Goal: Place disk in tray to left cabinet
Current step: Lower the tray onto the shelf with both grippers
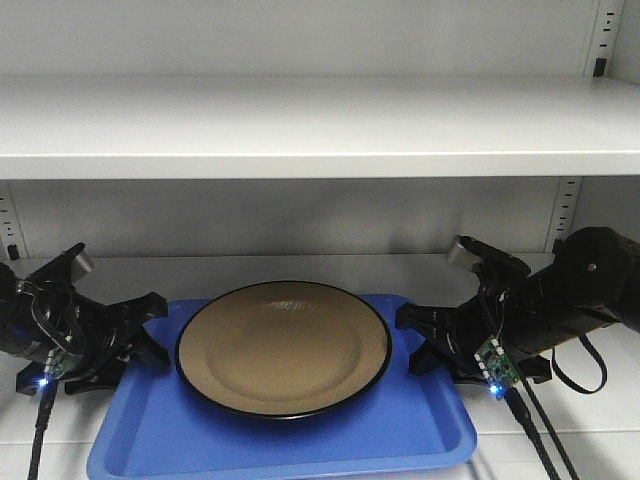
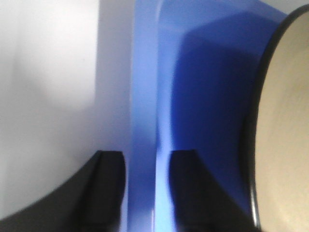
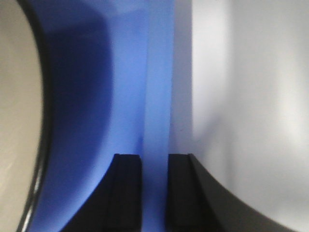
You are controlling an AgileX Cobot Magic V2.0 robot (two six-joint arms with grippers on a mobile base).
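The tan disk [image 1: 283, 345] with its thin black rim lies flat in the blue tray [image 1: 300, 440], which rests on the cabinet's lower shelf [image 1: 300, 268]. My left gripper [image 1: 165, 330] sits at the tray's left rim and my right gripper [image 1: 405, 340] at its right rim. In the left wrist view the tray's rim [image 2: 145, 96] fills the gap of the left gripper [image 2: 147, 193], with the disk [image 2: 285, 121] at the right. In the right wrist view the rim [image 3: 157, 96] fills the gap of the right gripper [image 3: 154, 193], and the disk [image 3: 17, 121] shows at the left.
An upper shelf [image 1: 300, 130] of the cabinet overhangs the tray close above both arms. Slotted strips [image 1: 565, 210] stand at the back corners. The tray's front edge reaches past the shelf's front edge. Cables [image 1: 545, 440] hang below the right arm.
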